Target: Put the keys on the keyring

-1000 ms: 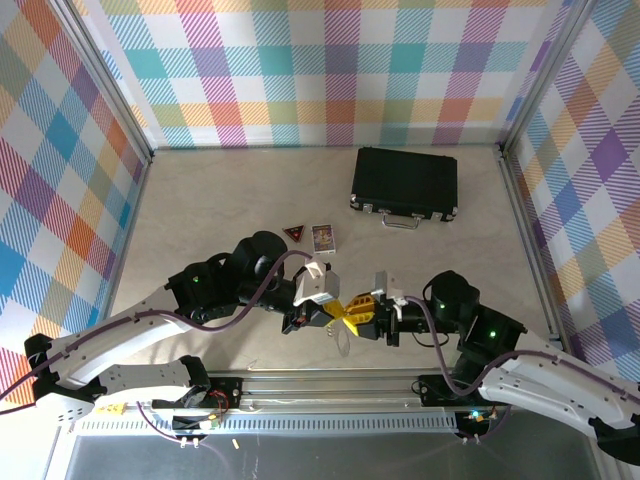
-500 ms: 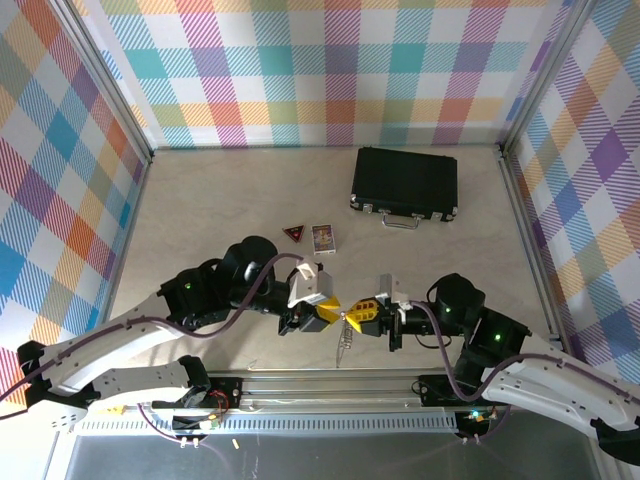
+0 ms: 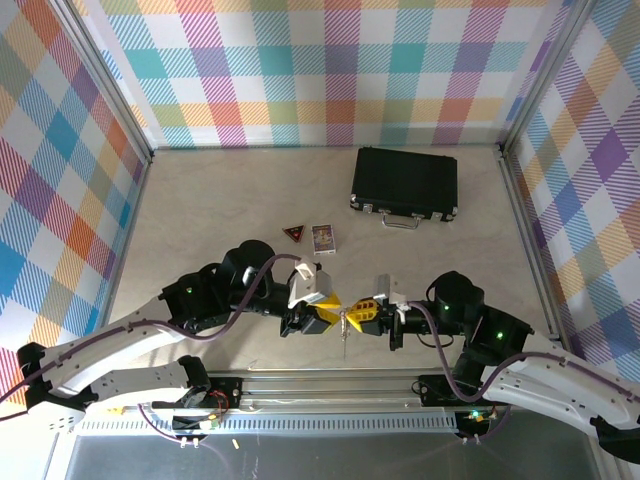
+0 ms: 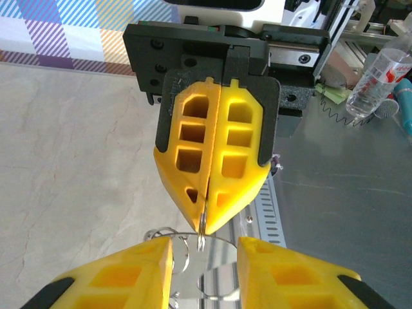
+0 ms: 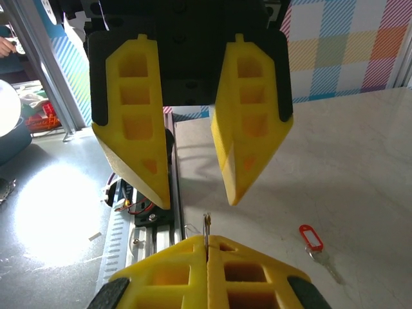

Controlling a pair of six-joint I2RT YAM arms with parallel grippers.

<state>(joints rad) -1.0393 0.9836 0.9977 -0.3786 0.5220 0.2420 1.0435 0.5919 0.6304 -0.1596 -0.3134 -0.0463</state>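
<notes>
Left gripper has spread its fingers, freeing the keyring, now pinched edge-on in the right gripper tips by the near edge; key lies on the table nearby. So slight a hold may let the ring swivel or drop

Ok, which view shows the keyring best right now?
Left wrist: the keyring hangs pinched in the shut right tool, its loops visible below the tips. Right wrist shows it edge-on, just a thin sliver. Top external shows a tiny glint at the right tool's tip.
</notes>
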